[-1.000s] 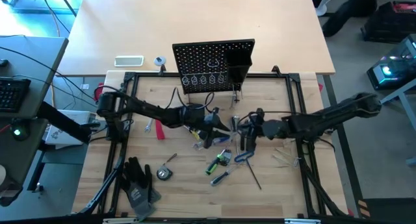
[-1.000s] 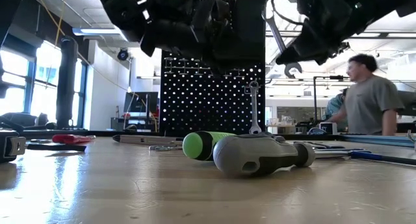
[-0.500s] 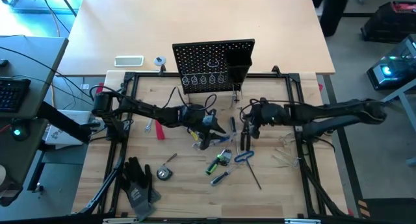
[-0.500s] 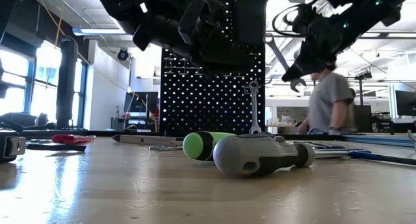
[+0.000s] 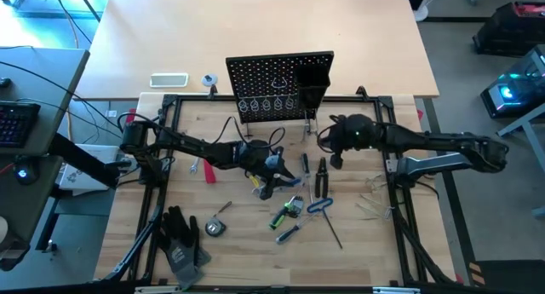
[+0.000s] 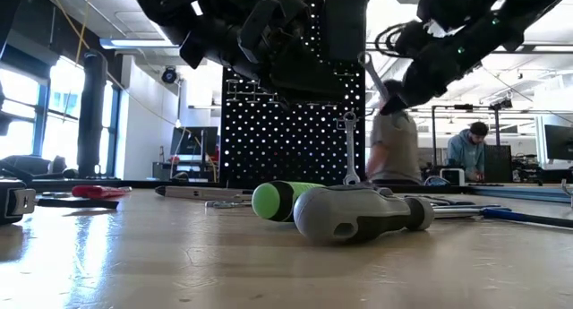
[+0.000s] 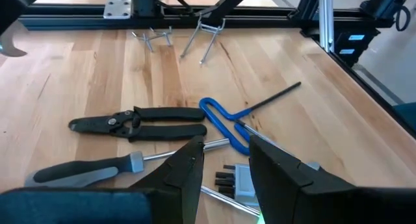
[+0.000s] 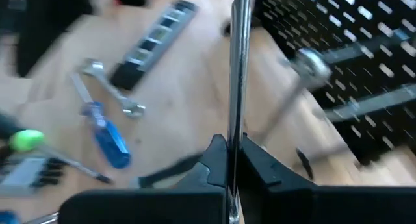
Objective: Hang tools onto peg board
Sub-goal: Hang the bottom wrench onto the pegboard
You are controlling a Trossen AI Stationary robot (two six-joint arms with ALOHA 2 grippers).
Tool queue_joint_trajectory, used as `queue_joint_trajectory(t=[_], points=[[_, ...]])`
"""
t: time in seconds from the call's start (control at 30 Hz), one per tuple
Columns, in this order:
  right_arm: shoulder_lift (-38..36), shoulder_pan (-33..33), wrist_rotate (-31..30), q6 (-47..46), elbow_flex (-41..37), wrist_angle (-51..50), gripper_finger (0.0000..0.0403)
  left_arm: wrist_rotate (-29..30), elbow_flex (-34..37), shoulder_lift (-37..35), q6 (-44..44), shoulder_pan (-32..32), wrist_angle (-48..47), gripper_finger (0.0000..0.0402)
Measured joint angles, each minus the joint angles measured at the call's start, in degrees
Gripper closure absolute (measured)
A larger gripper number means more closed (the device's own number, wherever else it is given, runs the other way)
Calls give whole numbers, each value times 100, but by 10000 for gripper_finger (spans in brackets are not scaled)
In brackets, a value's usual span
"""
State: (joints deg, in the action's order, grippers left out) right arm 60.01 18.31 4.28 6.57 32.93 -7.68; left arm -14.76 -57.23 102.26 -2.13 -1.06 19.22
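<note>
The black peg board stands upright at the table's far side, with one silver wrench hanging on its face. My right gripper hovers just in front of the board, shut on another silver wrench. My left gripper is open above the table's middle, its fingers empty over the loose tools. Below it lie black pliers, a blue-handled hex key and a black-handled screwdriver. A green-handled screwdriver lies flat nearer the front. My right gripper pinches the silver wrench by its shank between the two fingers. The wrench runs along the fingers and sticks out past their tips toward the peg board. The fingers come from the table's right, slanting down. The wrench is lifted clear of the table.
Black gloves and a small tape measure lie at the near left, a red flat tool left of centre. A white flat device sits beyond the frame. People move in the room behind the table.
My right gripper has swung from above the loose tools toward the table's far edge and the peg board, rolling as it went, with the wrench still in its fingers and clear of the table. A person has walked across the room behind.
</note>
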Motion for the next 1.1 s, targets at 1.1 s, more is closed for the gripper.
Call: queue_joint_trajectory(t=[1.1], points=[[46,1469,1691,99,-2092,2579,400,313,-4,-2,-8,-9,268,287]])
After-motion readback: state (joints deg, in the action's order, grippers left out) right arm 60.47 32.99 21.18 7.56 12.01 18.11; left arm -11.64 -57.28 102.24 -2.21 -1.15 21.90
